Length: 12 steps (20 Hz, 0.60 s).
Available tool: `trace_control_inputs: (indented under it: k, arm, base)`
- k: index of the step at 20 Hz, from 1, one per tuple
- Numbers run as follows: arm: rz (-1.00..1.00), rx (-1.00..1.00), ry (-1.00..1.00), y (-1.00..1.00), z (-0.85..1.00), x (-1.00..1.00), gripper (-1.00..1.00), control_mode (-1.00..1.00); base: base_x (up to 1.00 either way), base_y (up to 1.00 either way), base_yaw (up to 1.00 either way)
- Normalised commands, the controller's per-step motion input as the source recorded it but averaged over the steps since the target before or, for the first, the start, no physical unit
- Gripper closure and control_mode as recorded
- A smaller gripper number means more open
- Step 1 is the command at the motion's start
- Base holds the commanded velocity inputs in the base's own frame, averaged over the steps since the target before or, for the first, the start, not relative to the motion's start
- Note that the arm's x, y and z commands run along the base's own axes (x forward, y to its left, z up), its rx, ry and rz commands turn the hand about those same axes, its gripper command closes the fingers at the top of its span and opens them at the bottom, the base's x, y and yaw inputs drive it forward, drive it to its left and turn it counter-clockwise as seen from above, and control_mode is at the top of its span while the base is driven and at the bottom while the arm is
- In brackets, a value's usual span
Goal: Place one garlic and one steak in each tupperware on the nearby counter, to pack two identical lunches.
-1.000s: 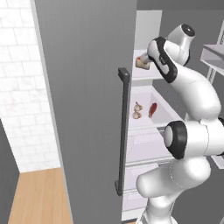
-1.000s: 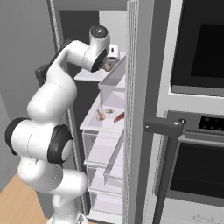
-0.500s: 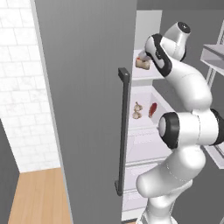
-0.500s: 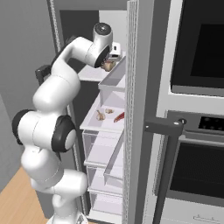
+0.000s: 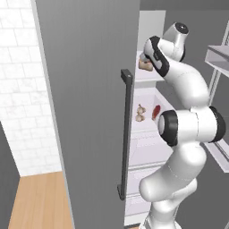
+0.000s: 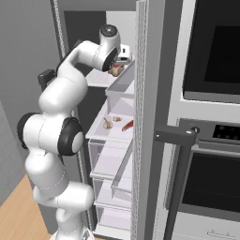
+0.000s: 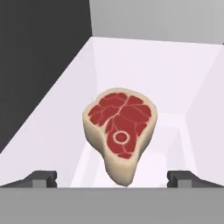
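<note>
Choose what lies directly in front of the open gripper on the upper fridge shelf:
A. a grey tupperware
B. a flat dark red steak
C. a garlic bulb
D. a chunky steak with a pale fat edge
D: the hand view shows the chunky steak with its pale fat edge centred ahead of the gripper, whose fingertips stand wide apart.

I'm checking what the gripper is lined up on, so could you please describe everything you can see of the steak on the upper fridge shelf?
The steak is a chunky raw cut: marbled red meat with a small pale ring near its middle, wrapped in a thick cream fat edge that narrows to a point toward the camera. It lies flat on the white upper fridge shelf, nothing else touching it. The gripper is open just in front of it, fingertips apart on either side, not touching it. From the right base view it shows as a small reddish-tan lump beside the hand.
</note>
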Motion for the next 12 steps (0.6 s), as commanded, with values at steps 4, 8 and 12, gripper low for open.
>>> trace_control_inputs:
  k: [4, 8, 12]
  arm:
    - [0.0, 0.0, 0.04, -0.14, -0.07, 0.53, -1.0, -1.0]
    - [0.0, 0.0, 0.04, -0.09, -0.12, 0.24, -1.0, -1.0]
    - [0.0, 0.0, 0.0, 0.0, -0.39, 0.14, -1.0, -1.0]
  base:
    - [0.0, 0.0, 0.0]
    - [0.0, 0.0, 0.0]
    - [0.0, 0.0, 0.0]
